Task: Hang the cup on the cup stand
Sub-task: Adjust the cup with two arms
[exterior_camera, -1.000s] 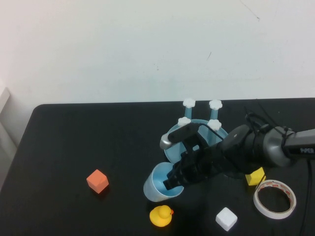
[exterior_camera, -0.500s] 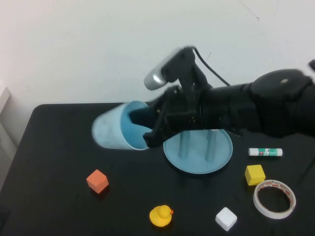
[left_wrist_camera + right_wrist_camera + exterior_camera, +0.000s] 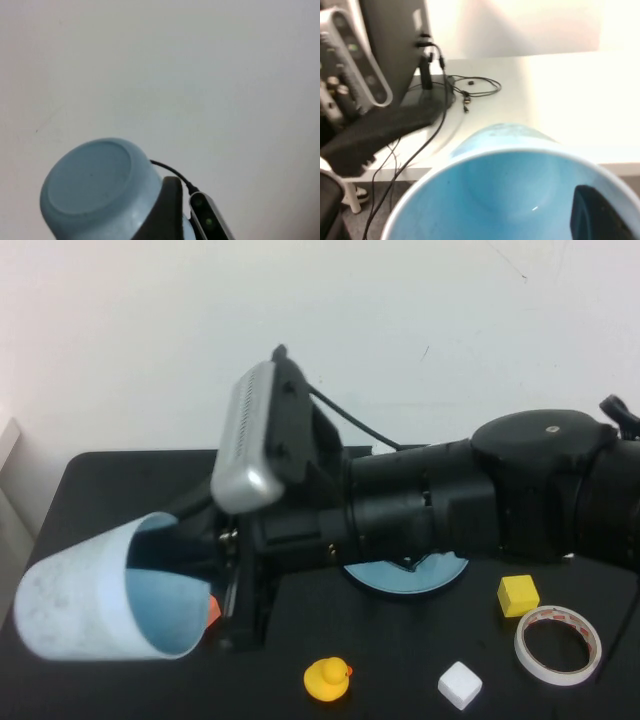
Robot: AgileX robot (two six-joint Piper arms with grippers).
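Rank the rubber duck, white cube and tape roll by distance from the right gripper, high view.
The right gripper holds the cup at the table's left; left gripper out of sight.
1. Rubber duck, front centre.
2. White cube, front, right of the duck.
3. Tape roll, far right.

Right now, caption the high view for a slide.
Right gripper holds the cup by its rim, raised at left; cup stand mostly hidden behind the arm; left gripper unseen.

Cup stand mostly hidden behind right arm; orange cube nearly covered.
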